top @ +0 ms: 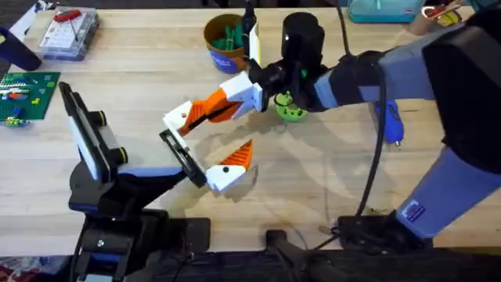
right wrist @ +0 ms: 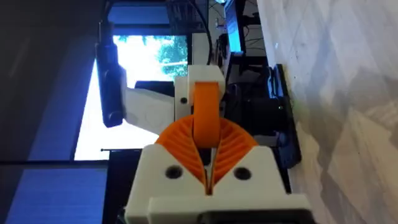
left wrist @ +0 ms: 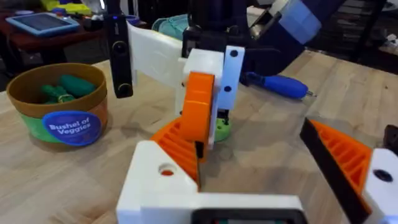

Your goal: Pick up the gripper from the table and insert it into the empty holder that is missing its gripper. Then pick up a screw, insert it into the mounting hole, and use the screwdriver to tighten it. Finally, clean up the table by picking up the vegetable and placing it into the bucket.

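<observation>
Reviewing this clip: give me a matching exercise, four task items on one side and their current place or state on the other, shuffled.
Things:
1. gripper
2. vegetable
3. bucket
4. screwdriver

Places or states:
A. lying on the table, blue handle
B. held in the right gripper, off the table
C. standing at the far edge, dark green pieces inside
D. on the table, beneath the right arm's wrist

Pairs: 1-B, 2-D, 3-C, 4-A

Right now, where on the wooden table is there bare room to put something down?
Free: the light wooden table between the clear plastic parts box and the tan-rimmed round bucket; also the near middle, right of the left gripper's orange wedge-shaped finger. Crowded: around the lime-green toy vegetable.
</observation>
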Controlling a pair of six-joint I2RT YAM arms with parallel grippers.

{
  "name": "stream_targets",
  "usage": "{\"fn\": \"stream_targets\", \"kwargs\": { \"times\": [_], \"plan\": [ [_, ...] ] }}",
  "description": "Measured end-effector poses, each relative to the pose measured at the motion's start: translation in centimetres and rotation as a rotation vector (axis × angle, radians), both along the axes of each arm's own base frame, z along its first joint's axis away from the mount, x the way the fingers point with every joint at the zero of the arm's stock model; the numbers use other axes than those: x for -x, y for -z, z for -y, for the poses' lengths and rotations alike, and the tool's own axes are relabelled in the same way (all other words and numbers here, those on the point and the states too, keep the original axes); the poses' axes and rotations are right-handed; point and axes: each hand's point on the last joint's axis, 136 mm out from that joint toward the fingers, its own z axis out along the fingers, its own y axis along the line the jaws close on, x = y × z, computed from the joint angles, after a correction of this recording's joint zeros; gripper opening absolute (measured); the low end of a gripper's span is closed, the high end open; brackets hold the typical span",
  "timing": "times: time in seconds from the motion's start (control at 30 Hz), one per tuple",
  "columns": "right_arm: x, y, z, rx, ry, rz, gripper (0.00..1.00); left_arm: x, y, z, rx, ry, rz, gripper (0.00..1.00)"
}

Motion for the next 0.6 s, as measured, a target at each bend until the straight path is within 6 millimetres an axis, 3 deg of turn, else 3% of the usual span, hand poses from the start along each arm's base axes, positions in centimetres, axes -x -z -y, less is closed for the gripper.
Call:
{"fn": "stream_targets", "kwargs": {
  "times": [0.6],
  "plan": [
    [-0.31,-0.03,-0.45,0.0,0.013,0.004,0.021,-0.3,-0.01,-0.25,0.001,-0.022,-0.001,0.986]
  ]
}}
